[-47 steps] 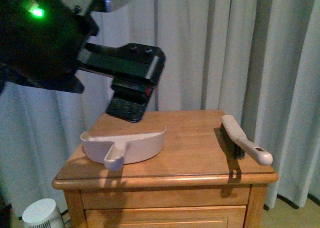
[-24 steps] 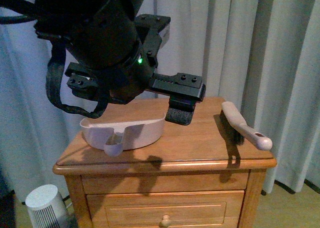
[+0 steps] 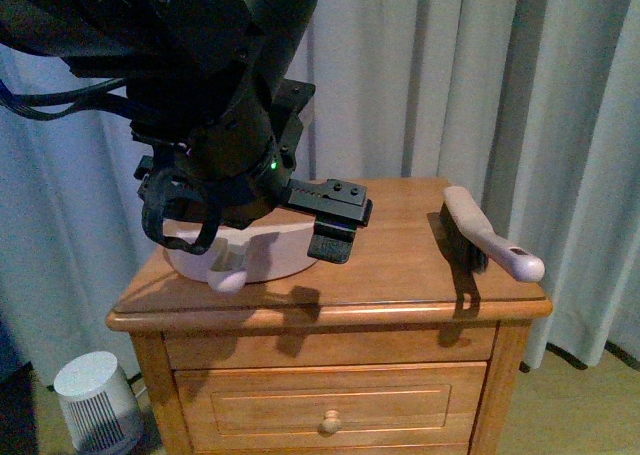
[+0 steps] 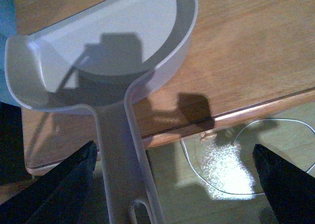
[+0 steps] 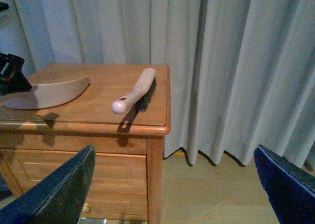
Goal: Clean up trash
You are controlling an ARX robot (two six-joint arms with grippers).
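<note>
The trash shows in none of the views: no white wad lies on the nightstand [image 3: 400, 275], and the dustpan [image 4: 113, 47] looks bare inside. The left gripper [image 4: 172, 150] hangs over the dustpan's handle [image 4: 120, 155] with its fingers spread wide. The handle runs between them, its long axis pointing out past the front edge. The right gripper [image 5: 174, 147], also spread and holding nothing, sits well off to the side, facing the brush [image 5: 134, 93]. The left arm is far nearer the pan
</note>
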